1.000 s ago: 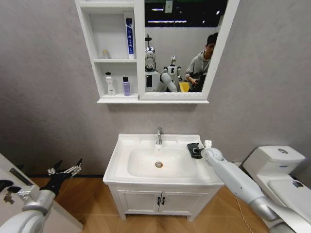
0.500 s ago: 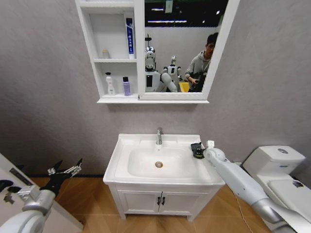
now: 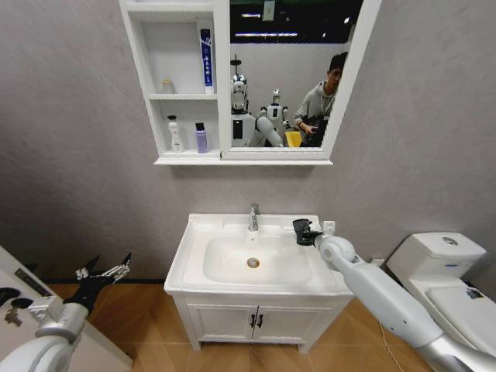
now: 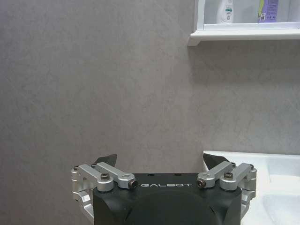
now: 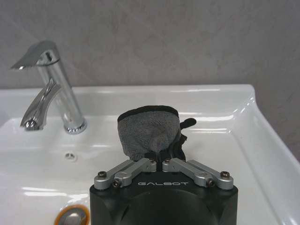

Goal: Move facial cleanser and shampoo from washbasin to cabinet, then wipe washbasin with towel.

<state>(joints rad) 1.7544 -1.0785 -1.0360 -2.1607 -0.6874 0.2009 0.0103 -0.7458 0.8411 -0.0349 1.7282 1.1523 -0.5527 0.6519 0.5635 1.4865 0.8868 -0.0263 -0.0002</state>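
In the head view the white washbasin (image 3: 198,232) stands in the middle with its chrome tap (image 3: 253,216). My right gripper (image 3: 304,235) is over the basin's back right rim, shut on the dark grey towel (image 3: 299,226). The right wrist view shows the towel (image 5: 147,133) bunched between the closed fingers of that gripper (image 5: 159,159), just above the washbasin (image 5: 243,140) beside the tap (image 5: 51,89). On the cabinet (image 3: 143,85) a white bottle (image 3: 176,133) and a purple bottle (image 3: 201,138) share the lowest shelf, with a blue-and-white tube (image 3: 206,56) higher up. I cannot tell which is the cleanser or the shampoo. My left gripper (image 3: 105,273) hangs open at the lower left.
A white toilet (image 3: 438,260) stands to the right of the vanity (image 3: 256,322). A small jar (image 3: 167,86) sits on the middle shelf. The mirror (image 3: 291,74) hangs beside the cabinet. In the left wrist view my left gripper (image 4: 159,161) faces the grey wall, the cabinet's ledge (image 4: 243,35) above.
My right gripper has carried the towel from the basin's right rim back and a little left, towards the tap, and slightly higher. The left arm has not moved.
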